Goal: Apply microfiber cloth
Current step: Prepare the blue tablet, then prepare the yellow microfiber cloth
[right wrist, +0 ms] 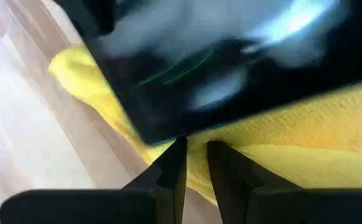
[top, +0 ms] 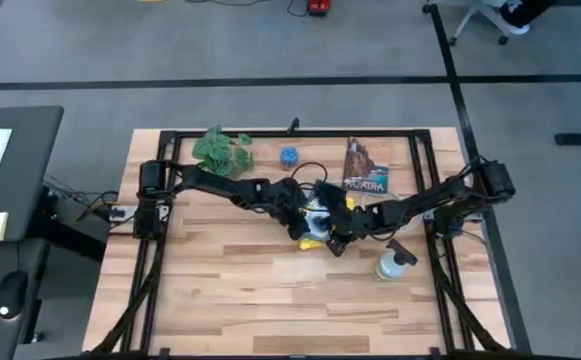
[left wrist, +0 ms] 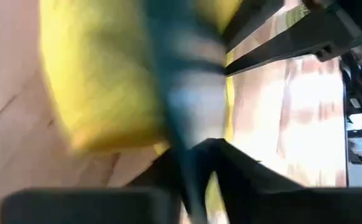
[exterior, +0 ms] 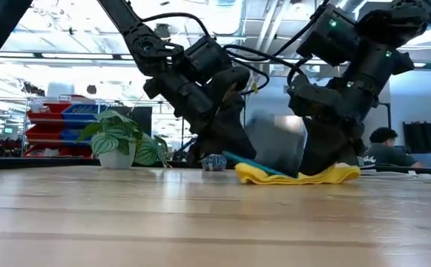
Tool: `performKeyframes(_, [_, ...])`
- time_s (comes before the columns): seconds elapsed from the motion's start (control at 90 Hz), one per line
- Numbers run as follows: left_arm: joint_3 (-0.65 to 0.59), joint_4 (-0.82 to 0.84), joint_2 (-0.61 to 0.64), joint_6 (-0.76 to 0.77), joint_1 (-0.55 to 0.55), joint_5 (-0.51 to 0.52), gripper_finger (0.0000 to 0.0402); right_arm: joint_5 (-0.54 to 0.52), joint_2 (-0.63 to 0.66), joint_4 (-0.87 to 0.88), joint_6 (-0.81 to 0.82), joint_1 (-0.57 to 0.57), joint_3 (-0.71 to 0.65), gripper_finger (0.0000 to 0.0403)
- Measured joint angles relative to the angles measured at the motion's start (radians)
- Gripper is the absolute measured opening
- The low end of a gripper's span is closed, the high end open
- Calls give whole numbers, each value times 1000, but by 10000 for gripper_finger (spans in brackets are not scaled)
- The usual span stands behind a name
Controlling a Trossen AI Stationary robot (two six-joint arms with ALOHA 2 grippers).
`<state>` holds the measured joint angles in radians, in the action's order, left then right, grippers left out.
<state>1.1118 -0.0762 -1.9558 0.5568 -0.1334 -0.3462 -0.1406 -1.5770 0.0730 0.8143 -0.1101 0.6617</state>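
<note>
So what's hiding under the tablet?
The yellow microfiber cloth lies under the tablet, sticking out past its edge onto the wooden table. How far the cloth reaches beneath is covered by the tablet.

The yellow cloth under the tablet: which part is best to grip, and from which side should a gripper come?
Probably the loose corner of the microfiber cloth that sticks out past the tablet, approached from the bare-table side. The cloth is thin and floppy and lies partly beneath the tablet, so its middle is covered. The right gripper already sits at the nearby edge.
</note>
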Motion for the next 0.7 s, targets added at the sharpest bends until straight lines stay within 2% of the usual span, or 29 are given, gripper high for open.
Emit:
performKeyframes(0.111, [-2, 73, 51, -28, 5, 54, 13, 0, 11, 15, 3, -25, 0, 56])
performKeyframes(0.333, [-4, 373, 232, -147, 58, 336, 7, -2, 127, 19, 23, -79, 0, 56])
performKeyframes(0.422, [-18, 439, 305, -154, 97, 430, 7, -72, 175, 22, 23, -88, 0, 56])
performKeyframes(0.522, [-114, 410, 422, -104, 144, 495, 6, -167, 182, 41, 24, -71, 1, 56])
performKeyframes(0.7, [-393, 316, 657, 45, 198, 569, 5, -181, 87, 85, 47, 6, 0, 56])
